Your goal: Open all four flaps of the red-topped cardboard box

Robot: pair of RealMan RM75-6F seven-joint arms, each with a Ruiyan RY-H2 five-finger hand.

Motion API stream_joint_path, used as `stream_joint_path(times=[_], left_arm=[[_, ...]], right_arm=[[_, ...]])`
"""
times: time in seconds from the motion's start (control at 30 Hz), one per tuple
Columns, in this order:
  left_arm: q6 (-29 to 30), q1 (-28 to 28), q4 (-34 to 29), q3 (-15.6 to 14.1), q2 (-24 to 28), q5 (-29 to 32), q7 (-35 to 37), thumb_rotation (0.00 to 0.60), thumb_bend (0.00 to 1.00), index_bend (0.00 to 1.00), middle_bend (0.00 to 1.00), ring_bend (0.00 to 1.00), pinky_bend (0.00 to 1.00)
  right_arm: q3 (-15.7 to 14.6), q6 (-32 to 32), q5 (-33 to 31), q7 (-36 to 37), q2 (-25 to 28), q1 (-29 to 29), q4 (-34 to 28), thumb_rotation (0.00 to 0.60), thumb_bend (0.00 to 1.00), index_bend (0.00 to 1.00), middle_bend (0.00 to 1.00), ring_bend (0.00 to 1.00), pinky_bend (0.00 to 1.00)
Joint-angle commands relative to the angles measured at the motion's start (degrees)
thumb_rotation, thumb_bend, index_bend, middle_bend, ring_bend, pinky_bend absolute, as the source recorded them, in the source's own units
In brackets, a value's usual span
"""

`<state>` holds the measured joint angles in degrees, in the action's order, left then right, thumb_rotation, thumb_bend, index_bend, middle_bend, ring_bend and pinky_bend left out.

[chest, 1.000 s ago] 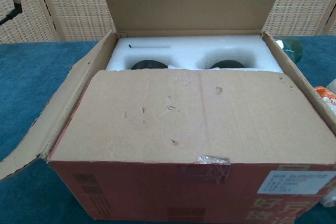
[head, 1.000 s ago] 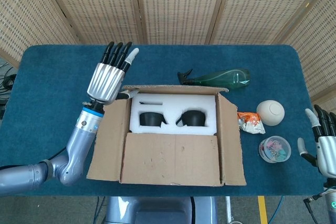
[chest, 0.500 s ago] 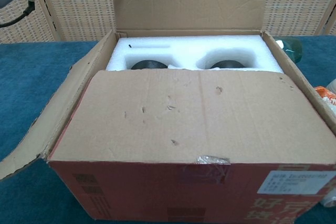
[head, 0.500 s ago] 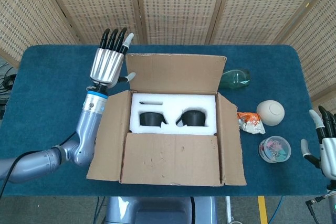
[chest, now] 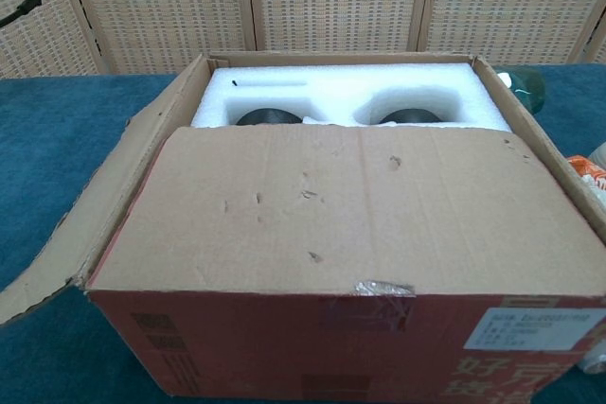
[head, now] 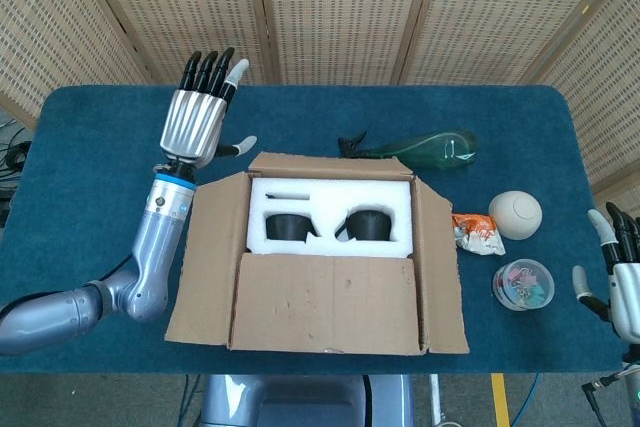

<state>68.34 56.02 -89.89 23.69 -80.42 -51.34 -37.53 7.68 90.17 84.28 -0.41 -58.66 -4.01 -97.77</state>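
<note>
At centre of the counter (head: 90, 147), the cardboard box (head: 320, 292) is seen with its far flap (head: 330, 163) now folded back. Nothing is held by left hand (head: 195, 117) or right hand (head: 620, 282), fingers spread; only the near flap (head: 325, 302) is judged left.

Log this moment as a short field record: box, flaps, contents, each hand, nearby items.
box: cardboard box, red front, on the blue table
flaps: near flap still covers the front half; side flaps angled outward; far flap folded back
contents: white foam insert holding two black items
left hand: open, raised beyond the far left corner, touching nothing
right hand: open, at the table's right edge
nearby: green spray bottle, white upturned bowl
</note>
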Motion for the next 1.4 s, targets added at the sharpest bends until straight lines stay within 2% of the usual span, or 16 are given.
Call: stream_joint_path(times=[0.03, 0.27, 0.47, 0.63, 0.97, 1.4], left_arm=[[-4.1, -3.0, -8.4, -0.2, 4.9, 1.5, 6.0, 0.342, 0.18, 0.28, 0.0, 0.0, 0.0], [-10.9, -6.1, -17.9, -2.7, 11.8, 1.4, 12.6, 0.177, 0.19, 0.34, 0.0, 0.0, 0.0], [-16.4, -7.8, -22.0, -5.4, 15.3, -0.2, 17.8, 0.106, 0.18, 0.37, 0.0, 0.0, 0.0], [-20.0, -8.6, -23.0, -7.7, 16.4, -2.9, 22.0, 0.093, 0.17, 0.38, 0.0, 0.0, 0.0], [-20.6, -10.1, -22.4, -11.2, 14.5, -8.8, 26.3, 0.084, 0.14, 0.37, 0.0, 0.0, 0.0], [-18.9, -10.5, -22.3, -14.5, 11.8, -14.3, 24.7, 0.085, 0.13, 0.38, 0.0, 0.0, 0.0]], right_arm=[[0.0, 0.0, 0.0, -0.1, 0.0, 0.0, -0.1, 0.6, 0.51, 0.03, 0.01, 0.0, 0.0], [-0.1, -0.2, 0.3, -0.3, -0.2, 0.0, -0.3, 0.6, 0.5, 0.03, 0.01, 0.0, 0.0], [-0.2, -0.2, 0.4, -0.4, -0.5, 0.1, -0.3, 0.6, 0.5, 0.02, 0.01, 0.0, 0.0], [-0.3, 0.0, 0.5, -0.5, -0.6, 0.2, -0.4, 0.6, 0.51, 0.03, 0.01, 0.0, 0.0], [-0.3, 0.1, 0.3, -0.4, -0.7, 0.5, -0.3, 0.6, 0.52, 0.03, 0.01, 0.0, 0.0], [-0.1, 0.6, 0.0, 0.5, -0.6, 1.1, 0.1, 0.6, 0.52, 0.03, 0.01, 0.0, 0.0]])
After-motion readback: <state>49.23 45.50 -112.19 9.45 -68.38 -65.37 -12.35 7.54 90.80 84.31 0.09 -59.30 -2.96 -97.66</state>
